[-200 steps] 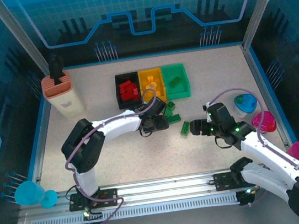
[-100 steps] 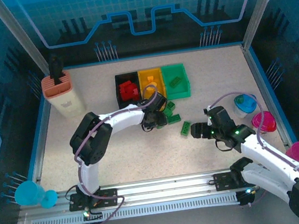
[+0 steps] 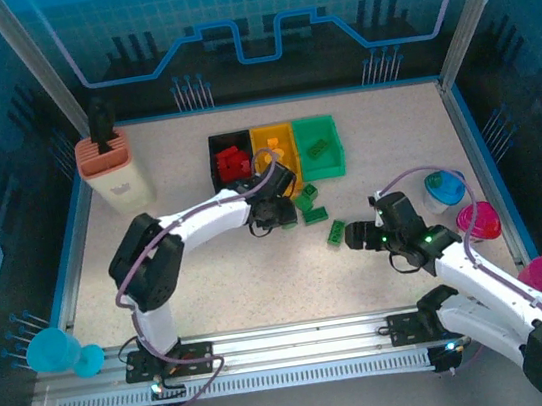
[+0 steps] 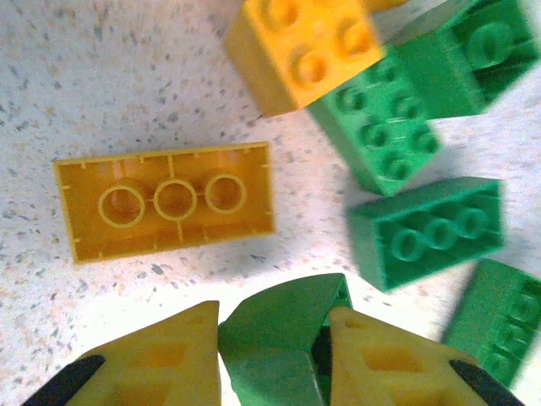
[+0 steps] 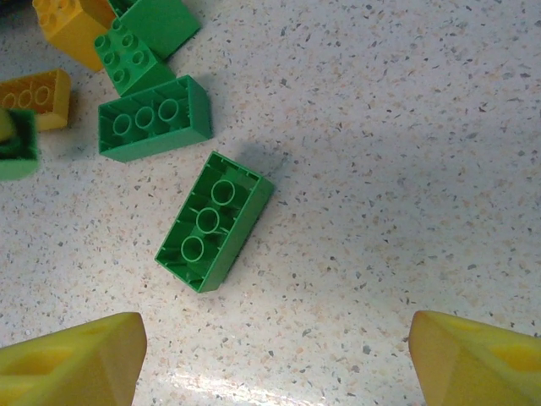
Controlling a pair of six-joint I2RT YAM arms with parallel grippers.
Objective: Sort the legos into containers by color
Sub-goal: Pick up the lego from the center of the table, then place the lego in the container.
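**A:** The left end effector [image 4: 272, 326] is down in the loose pile on the near side of the bins, its jaws pinching a green lego [image 4: 266, 364] that sits tilted between the yellow fingers.

**B:** Sensible target, I'd say. It lies at the pile's edge, so the fingers fit on either side without shoving the neighbours.

**A:** They're close, though. 1 long yellow-orange lego [image 4: 165, 200] lies hollow side up just beside it, and 4 more green legos [image 4: 423, 233] crowd in on the right.

**B:** And the right end effector [image 5: 275, 342]?

**A:** Spread wide and holding nothing. It hovers over a lone green lego [image 5: 214, 222], hollow side up on the worktop [image 5: 406, 127], just apart from the pile.

**B:** That one lies diagonal to the fingers, so I'd expect a wrist turn before any squeeze.

**A:** Both belong in the green bin [image 3: 336, 148], the rightmost of 3, beside the yellow-orange bin [image 3: 272, 128] and the black bin [image 3: 214, 171]. It's a short carry from here.

**B:** The tilt is my worry. A crooked grip could let the lego twist loose on the lift.
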